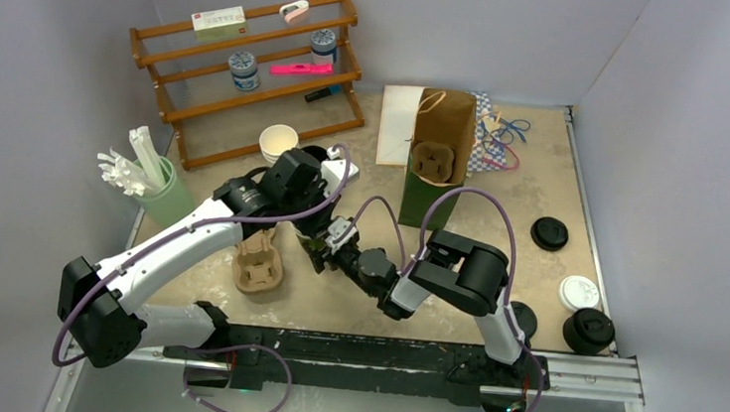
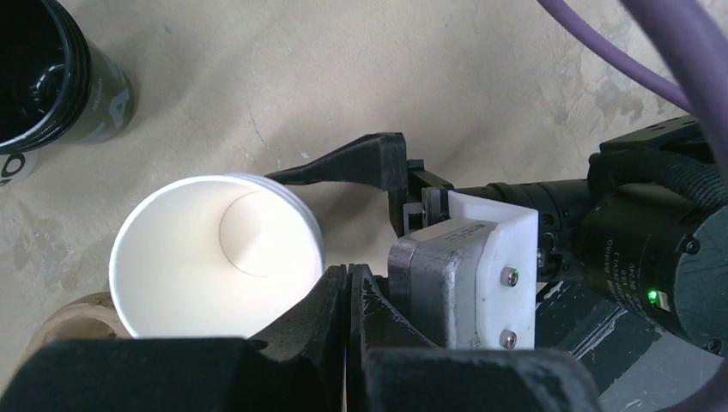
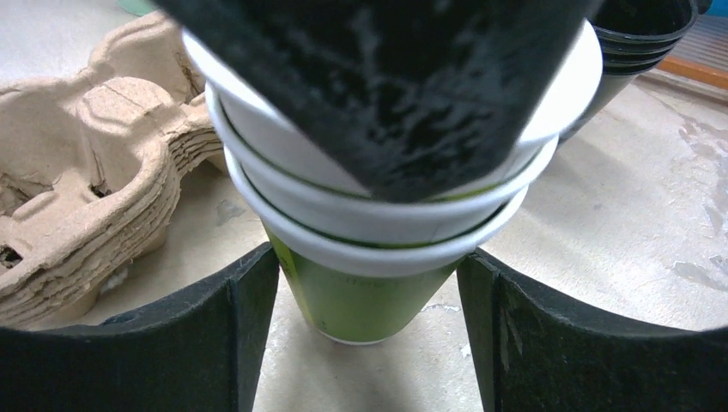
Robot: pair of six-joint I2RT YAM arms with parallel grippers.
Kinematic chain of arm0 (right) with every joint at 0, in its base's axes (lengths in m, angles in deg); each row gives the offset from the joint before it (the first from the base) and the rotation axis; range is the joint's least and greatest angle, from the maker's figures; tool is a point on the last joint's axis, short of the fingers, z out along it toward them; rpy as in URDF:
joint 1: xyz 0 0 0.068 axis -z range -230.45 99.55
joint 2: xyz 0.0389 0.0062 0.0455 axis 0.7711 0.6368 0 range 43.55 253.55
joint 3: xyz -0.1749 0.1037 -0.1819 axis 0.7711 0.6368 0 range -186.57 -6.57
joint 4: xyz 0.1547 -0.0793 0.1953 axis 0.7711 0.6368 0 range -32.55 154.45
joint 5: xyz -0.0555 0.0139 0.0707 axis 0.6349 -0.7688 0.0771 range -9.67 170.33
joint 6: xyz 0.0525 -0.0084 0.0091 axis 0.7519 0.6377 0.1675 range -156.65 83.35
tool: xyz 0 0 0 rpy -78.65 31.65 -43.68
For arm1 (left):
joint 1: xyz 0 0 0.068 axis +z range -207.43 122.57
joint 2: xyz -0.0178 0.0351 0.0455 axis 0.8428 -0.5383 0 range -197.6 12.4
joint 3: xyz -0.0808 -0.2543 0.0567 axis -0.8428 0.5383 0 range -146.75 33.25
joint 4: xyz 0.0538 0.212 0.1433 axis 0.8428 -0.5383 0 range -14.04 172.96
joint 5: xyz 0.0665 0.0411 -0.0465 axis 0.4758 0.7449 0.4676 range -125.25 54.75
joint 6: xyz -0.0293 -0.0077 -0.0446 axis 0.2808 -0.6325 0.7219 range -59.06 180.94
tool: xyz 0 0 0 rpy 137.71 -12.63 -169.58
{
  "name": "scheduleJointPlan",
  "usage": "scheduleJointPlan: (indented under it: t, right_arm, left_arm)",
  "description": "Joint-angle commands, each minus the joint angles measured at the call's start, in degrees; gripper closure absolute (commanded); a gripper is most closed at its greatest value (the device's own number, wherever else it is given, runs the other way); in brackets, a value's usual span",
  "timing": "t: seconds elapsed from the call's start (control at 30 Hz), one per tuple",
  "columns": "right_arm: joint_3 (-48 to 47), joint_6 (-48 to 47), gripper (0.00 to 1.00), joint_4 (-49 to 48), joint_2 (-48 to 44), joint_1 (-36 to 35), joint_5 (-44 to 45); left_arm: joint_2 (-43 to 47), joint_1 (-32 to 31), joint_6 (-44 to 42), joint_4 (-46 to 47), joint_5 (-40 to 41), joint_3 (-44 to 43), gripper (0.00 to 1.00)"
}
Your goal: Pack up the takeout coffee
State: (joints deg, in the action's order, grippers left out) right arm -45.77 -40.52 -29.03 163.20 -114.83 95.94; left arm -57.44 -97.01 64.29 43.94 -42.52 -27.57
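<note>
Takeout coffee cup (image 2: 206, 257), rim just beside closed left gripper (image 2: 348, 287); right gripper (image 3: 369, 275), four o'clock, gapes wide: nested stack (image 3: 378, 232) may lift too.

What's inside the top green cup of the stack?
Top cup looks empty, white wall and floor bare. The left gripper hides its near edge; the cups nested beneath are covered from above.

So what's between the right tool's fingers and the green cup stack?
Nothing. The right wrist view shows only slivers of bare table between the fingers and the stacked green cups on each side.
</note>
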Motion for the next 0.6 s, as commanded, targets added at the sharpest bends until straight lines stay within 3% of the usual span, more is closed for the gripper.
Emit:
scheduleJointPlan:
  t: [0.0,0.1,0.2,0.27,0.57]
  right_arm:
    - [-1.4,0.5,0.26,-4.9,-0.5,0.2,1.5]
    - [-1.5,0.5,0.25,-4.6,-0.2,0.2,1.8]
    - [-1.5,0.4,0.22,-4.8,-0.1,0.1,1.5]
    - [-1.6,0.4,0.22,-4.9,0.0,0.1,1.1]
    - [-1.6,0.2,0.21,-4.9,0.0,0.2,-0.2]
  left_arm:
    - [1.1,-0.4,-0.4,-0.7,0.6,-2.6,1.00]
    - [1.1,-0.3,-0.9,-1.1,1.7,-2.2,0.99]
    - [0.9,-0.4,-1.6,-1.2,2.1,-1.6,0.74]
    - [0.9,-0.5,-2.1,-0.6,2.7,-0.8,0.67]
    - [-0.9,-0.5,-3.1,0.7,4.9,1.0,0.67]
